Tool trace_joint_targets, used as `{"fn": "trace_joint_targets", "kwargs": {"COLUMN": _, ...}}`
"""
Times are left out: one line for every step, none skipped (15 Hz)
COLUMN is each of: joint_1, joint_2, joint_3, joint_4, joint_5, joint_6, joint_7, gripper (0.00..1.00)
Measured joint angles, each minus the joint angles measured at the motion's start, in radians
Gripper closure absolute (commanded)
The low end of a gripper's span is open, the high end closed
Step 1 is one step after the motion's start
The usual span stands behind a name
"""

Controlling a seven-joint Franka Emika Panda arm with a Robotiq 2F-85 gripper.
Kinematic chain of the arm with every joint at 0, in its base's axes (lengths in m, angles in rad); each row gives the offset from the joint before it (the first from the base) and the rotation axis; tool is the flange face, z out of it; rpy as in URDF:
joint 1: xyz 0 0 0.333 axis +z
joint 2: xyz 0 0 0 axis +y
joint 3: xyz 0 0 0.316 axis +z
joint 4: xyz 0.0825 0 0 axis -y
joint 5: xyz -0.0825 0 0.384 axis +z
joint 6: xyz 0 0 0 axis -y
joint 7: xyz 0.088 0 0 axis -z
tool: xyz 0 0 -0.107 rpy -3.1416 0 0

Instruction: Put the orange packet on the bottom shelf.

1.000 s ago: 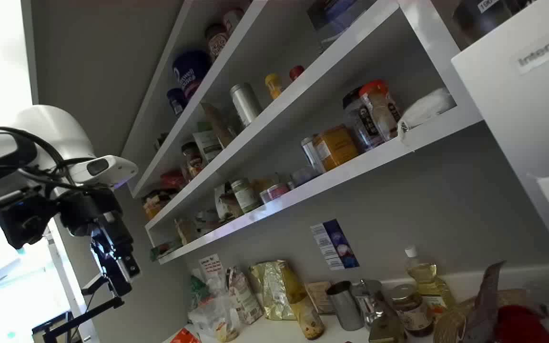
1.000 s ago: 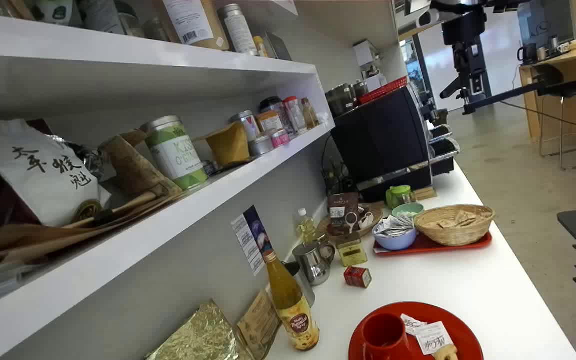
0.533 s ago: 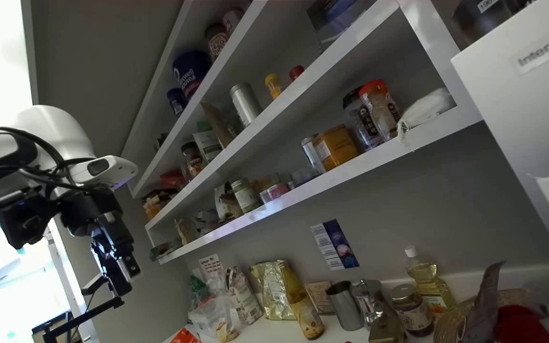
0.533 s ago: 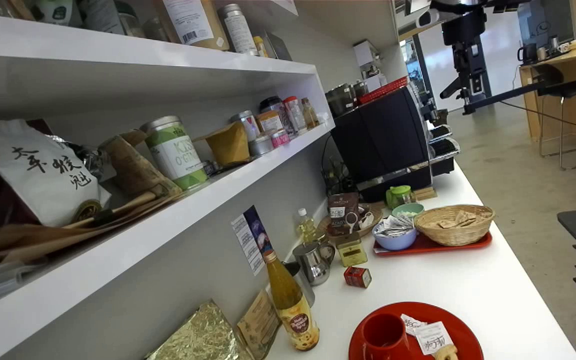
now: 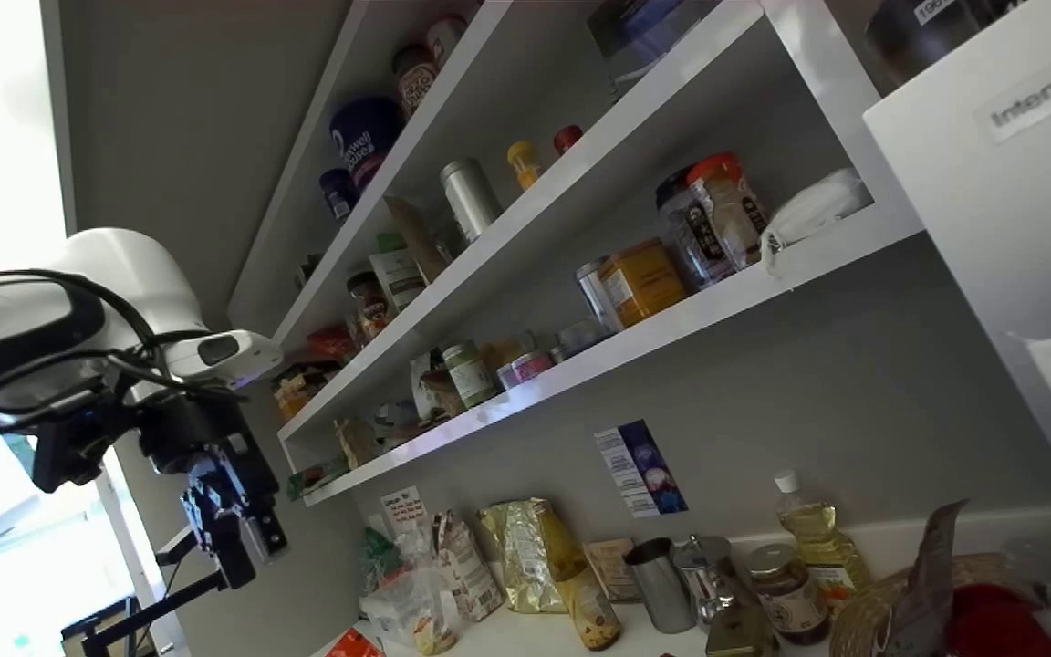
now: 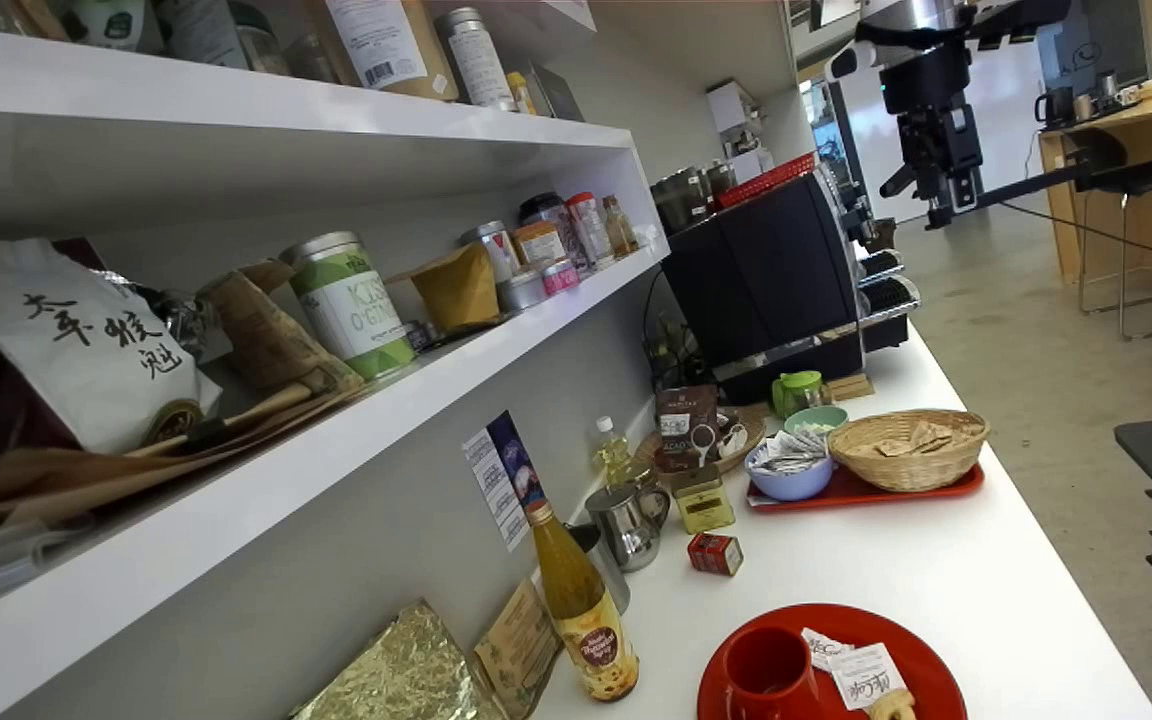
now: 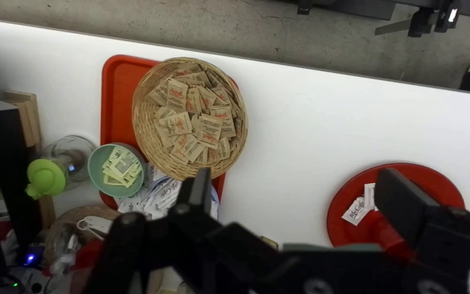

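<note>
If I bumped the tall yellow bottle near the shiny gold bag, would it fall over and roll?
The yellow bottle might tip if bumped high up, since it is tall and slim. Once down, it would probably roll, because its sides look round. It may feel slippery too, as it looks smooth and shiny.

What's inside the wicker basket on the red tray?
The wicker basket holds tan sachets with red print, overlapping in a pile. Whatever lies beneath the top ones is hidden.
</note>
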Motion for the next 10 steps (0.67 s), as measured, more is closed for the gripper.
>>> {"fn": "trace_joint_targets", "kwargs": {"joint_1": 0.015, "joint_2": 0.011, "joint_3": 0.001, "joint_4": -0.009, "joint_5": 0.011, "joint_6": 0.000, "joint_7": 0.000, "gripper": 0.00}}
{"fn": "trace_joint_targets", "kwargs": {"joint_1": 0.031, "joint_2": 0.024, "joint_3": 0.003, "joint_4": -0.018, "joint_5": 0.029, "joint_6": 0.001, "joint_7": 0.000, "gripper": 0.00}}
{"fn": "trace_joint_targets", "kwargs": {"joint_1": 0.050, "joint_2": 0.041, "joint_3": 0.008, "joint_4": -0.028, "joint_5": 0.051, "joint_6": 0.004, "joint_7": 0.000, "gripper": 0.00}}
{"fn": "trace_joint_targets", "kwargs": {"joint_1": 0.071, "joint_2": 0.062, "joint_3": 0.018, "joint_4": -0.039, "joint_5": 0.075, "joint_6": 0.010, "joint_7": 0.001, "gripper": 0.00}}
{"fn": "trace_joint_targets", "kwargs": {"joint_1": 0.091, "joint_2": 0.086, "joint_3": 0.031, "joint_4": -0.050, "joint_5": 0.097, "joint_6": 0.021, "joint_7": 0.003, "gripper": 0.00}}
{"fn": "trace_joint_targets", "kwargs": {"joint_1": 0.112, "joint_2": 0.116, "joint_3": 0.048, "joint_4": -0.062, "joint_5": 0.116, "joint_6": 0.041, "joint_7": 0.006, "gripper": 0.00}}
{"fn": "trace_joint_targets", "kwargs": {"joint_1": 0.132, "joint_2": 0.151, "joint_3": 0.069, "joint_4": -0.074, "joint_5": 0.131, "joint_6": 0.068, "joint_7": 0.011, "gripper": 0.00}}
{"fn": "trace_joint_targets", "kwargs": {"joint_1": 0.150, "joint_2": 0.189, "joint_3": 0.092, "joint_4": -0.085, "joint_5": 0.140, "joint_6": 0.101, "joint_7": 0.017, "gripper": 0.00}}
{"fn": "trace_joint_targets", "kwargs": {"joint_1": 0.167, "joint_2": 0.233, "joint_3": 0.117, "joint_4": -0.092, "joint_5": 0.142, "joint_6": 0.139, "joint_7": 0.028, "gripper": 0.00}}
{"fn": "trace_joint_targets", "kwargs": {"joint_1": 0.182, "joint_2": 0.280, "joint_3": 0.144, "joint_4": -0.097, "joint_5": 0.143, "joint_6": 0.177, "joint_7": 0.040, "gripper": 0.00}}
